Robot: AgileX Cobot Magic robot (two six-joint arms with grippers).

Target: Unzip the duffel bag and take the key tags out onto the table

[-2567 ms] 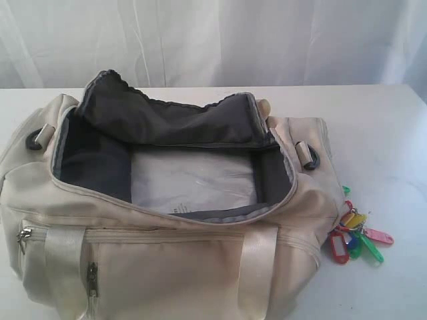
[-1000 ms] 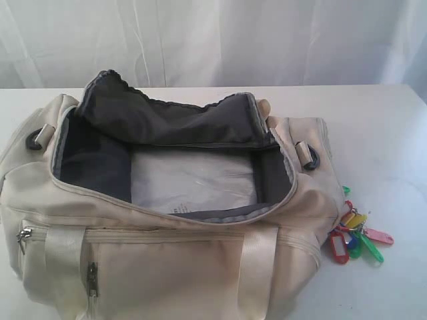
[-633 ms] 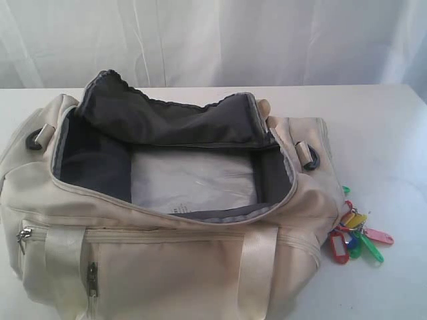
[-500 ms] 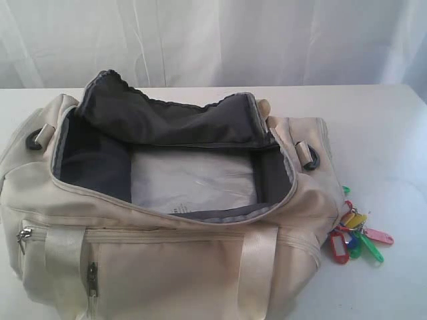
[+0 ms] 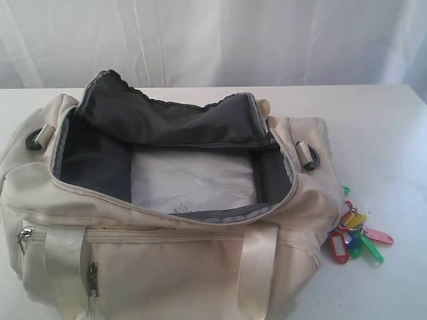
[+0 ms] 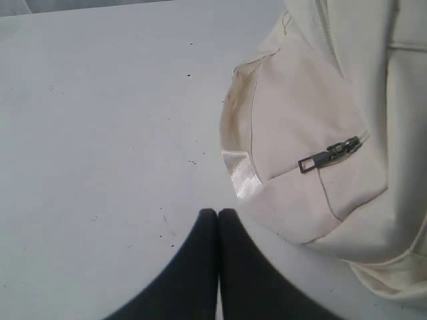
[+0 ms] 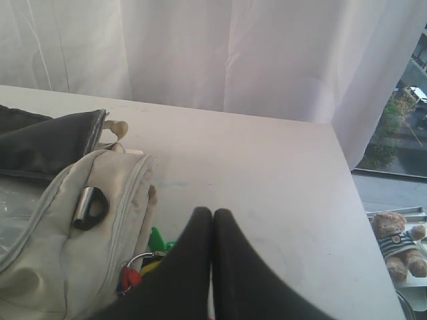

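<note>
A wide white counter (image 5: 373, 127) is seen, and a white curtain (image 5: 213, 40) is hung behind the duffel bag. The big cream duffel bag (image 5: 167, 267) is laid on the counter. Its top is unzipped and pulled wide open. The far flap is folded up, so the dark grey lining (image 5: 167, 120) is shown. A pale, shiny sheet (image 5: 193, 177) is seen flat on the floor of the bag. Two shiny cream handles (image 5: 257, 263) are sewn down the near side of the bag.

The left hand (image 6: 217, 213) is held over the bare counter, just beside one end of the bag. Its two black fingers are pressed together and nothing is held. The right hand (image 7: 212, 212) is held over the counter, near the other end of the bag. Its fingers are also pressed together, with nothing between them.

The key tags (image 5: 357, 240) are laid on the counter, outside the bag, right by its end. Red, green, yellow, pink and blue tags are bunched together there. A small toy bear (image 7: 395, 250) is seen far from the bag, past the counter's edge. A dark ring (image 5: 310, 155) is fixed at the bag's end above the key tags. A dark zip pull (image 6: 330, 153) is seen on the bag's end pocket near the left hand.
</note>
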